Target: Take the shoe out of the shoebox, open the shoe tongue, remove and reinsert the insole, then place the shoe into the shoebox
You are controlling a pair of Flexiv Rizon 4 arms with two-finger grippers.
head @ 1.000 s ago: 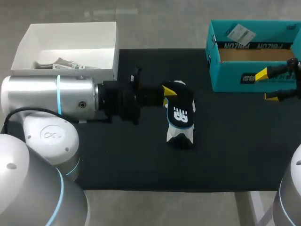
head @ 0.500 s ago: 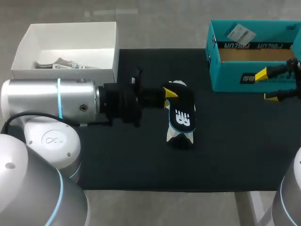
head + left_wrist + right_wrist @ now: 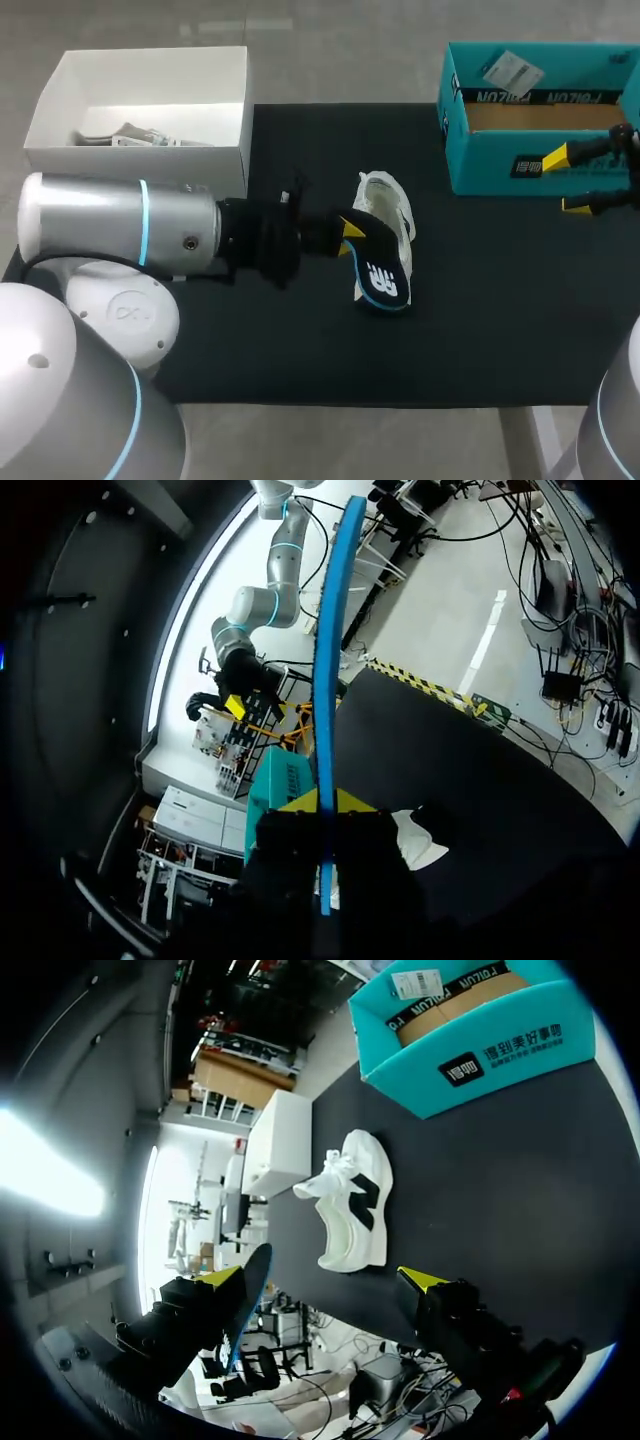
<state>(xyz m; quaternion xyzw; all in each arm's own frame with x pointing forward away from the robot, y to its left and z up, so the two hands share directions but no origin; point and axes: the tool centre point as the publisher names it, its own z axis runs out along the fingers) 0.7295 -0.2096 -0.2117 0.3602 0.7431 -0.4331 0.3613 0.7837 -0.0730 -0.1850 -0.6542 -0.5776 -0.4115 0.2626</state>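
1. Two grippers are in view. The left gripper [image 3: 348, 230] is clamped on the insole, pinching it narrowly at one end. The right gripper [image 3: 566, 182] stands wide apart and holds nothing, just in front of the shoebox.
2. One insole [image 3: 385, 275], black on top and blue underneath. In the head view it overlaps the shoe's near end, and I cannot tell whether they touch.
3. One white shoe [image 3: 392, 208] with black side panels lies on the mat, outside both boxes, near the middle.
4. Two boxes: one teal shoebox [image 3: 500, 165] at the far right corner, and one white box [image 3: 150, 90] at the far left.
5. One black mat [image 3: 480, 300] lies under the shoe.
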